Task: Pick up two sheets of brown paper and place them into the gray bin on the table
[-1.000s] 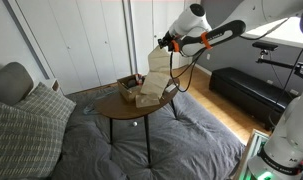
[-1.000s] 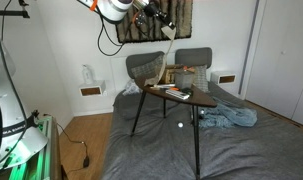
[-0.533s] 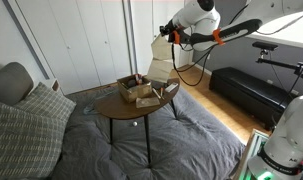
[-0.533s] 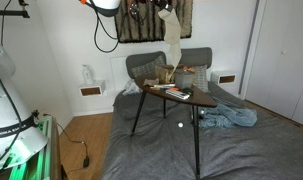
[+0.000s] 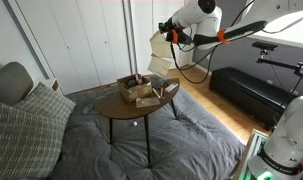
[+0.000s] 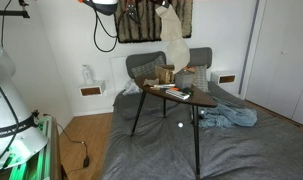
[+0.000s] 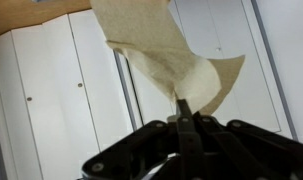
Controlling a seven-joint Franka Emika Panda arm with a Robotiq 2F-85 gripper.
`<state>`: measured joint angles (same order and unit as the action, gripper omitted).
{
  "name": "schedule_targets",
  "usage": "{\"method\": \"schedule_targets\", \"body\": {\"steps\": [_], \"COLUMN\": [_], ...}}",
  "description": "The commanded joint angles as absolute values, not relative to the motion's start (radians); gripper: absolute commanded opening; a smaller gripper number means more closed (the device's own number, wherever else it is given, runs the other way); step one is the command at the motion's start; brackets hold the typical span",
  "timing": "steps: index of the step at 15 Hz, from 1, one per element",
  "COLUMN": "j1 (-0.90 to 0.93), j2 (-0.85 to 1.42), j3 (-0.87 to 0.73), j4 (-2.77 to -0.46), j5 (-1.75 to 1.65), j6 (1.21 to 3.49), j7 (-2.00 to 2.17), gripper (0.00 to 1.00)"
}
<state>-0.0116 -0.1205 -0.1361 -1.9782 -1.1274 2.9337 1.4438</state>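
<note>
Left in an exterior view: checked pillow (image 5: 36,112) on the bedding, out of play.

Centre: the table (image 5: 109,107) carries the brown cardboard tray (image 5: 128,84) toward its far side. Crumpled brown paper (image 5: 148,98) lies just in front of the tray, loose on the tabletop, and is likely your second sheet. The gray bin I can't pick out for sure among the things on the table; too small to tell.

Further right, high above the table's right end, your gripper (image 5: 170,34) has the brown paper sheet (image 5: 160,58) pinched by one end. The rest hangs long and free, clear of the tabletop. The wrist view confirms it: fingers clamped tight on a corner, paper fanning away from them.

My read on the height: the sheet is long, and any lower its tail would drag across the tray and the loose paper.

Judgement: first sheet picked, not yet placed. Next you need to carry it over the bin and come down before letting go. Thin paper can drift or drape over the rim.
</note>
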Motion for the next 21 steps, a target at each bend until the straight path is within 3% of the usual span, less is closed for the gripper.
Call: {"method": "schedule_targets", "body": {"steps": [1, 21], "j1": [-0.012, -0.026], "j2": [-0.118, 0.012], "j3": [-0.134, -0.133], "j4": [-1.979, -1.908], "j5": [-1.127, -1.249], "j6": [2.934, 2.907], "j7": [1.445, 1.558], "gripper": [0.01, 0.00]}}
